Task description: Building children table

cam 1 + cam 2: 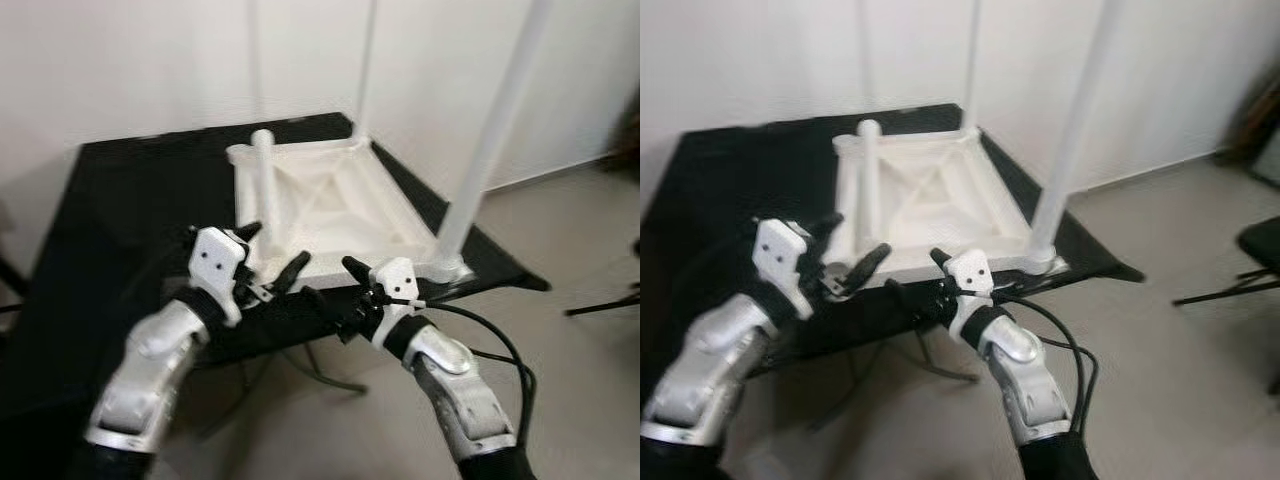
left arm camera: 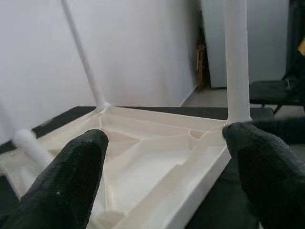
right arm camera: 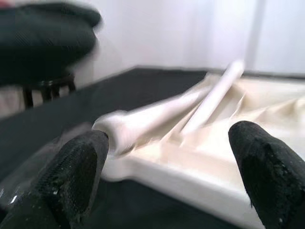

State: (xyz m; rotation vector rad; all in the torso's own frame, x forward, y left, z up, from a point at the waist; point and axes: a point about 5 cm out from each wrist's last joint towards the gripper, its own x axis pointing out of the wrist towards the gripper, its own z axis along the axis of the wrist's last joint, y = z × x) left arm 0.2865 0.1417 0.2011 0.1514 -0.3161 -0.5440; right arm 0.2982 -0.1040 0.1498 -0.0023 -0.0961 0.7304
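A plain black rectangular tabletop (image 1: 130,200) was seen, with no pattern on it. The upturned plastic children's table (image 1: 330,205) lying on it was coloured a uniform creamy white, as were its two upright round legs (image 1: 490,140) and the two loose round legs (image 1: 267,190) laid across it. The left claw (image 1: 270,258) and the right claw (image 1: 345,285) were each shown with matte black fingers (image 2: 66,186) and a white housing, carried on silver arms. The wall was painted white, and the floor (image 1: 570,390) was a pale grey-beige.
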